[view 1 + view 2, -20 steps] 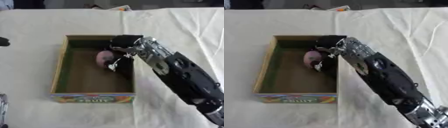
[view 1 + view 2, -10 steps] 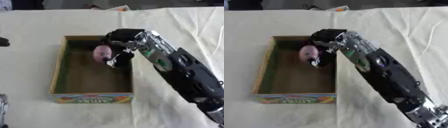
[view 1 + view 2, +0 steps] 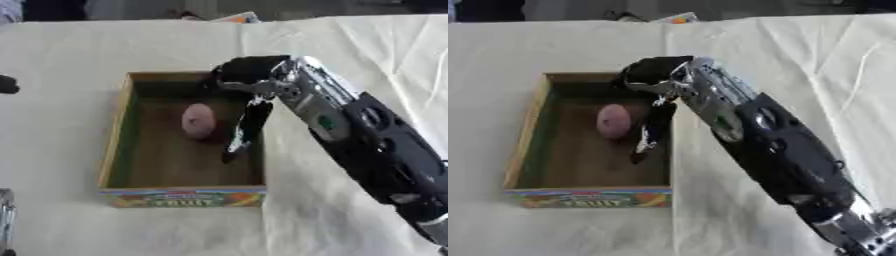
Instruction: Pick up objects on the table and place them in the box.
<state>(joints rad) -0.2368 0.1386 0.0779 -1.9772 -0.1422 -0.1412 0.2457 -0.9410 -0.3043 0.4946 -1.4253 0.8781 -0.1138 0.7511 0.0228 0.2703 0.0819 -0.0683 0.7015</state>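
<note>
A pink rounded object [image 3: 199, 120] lies on the floor of the cardboard fruit box [image 3: 116, 145], towards its far half, and nothing holds it. My right hand [image 3: 249, 80] hangs over the box's far right corner, the arm coming in from the lower right. It is open, and its dark fingers [image 3: 244, 131] point straight down into the box just right of the pink object, apart from it. Only a silvery sliver of my left hand [image 3: 4, 222] shows, at the lower left edge, and a dark fingertip of it higher up that edge.
The box stands on a cream tablecloth [image 3: 70, 50] with creases on the right. Something colourful [image 3: 677, 19] lies at the table's far edge.
The pink object was in my right hand's fingers; now it lies loose on the box floor. The hand has opened and shifted a little towards the box's far right corner.
</note>
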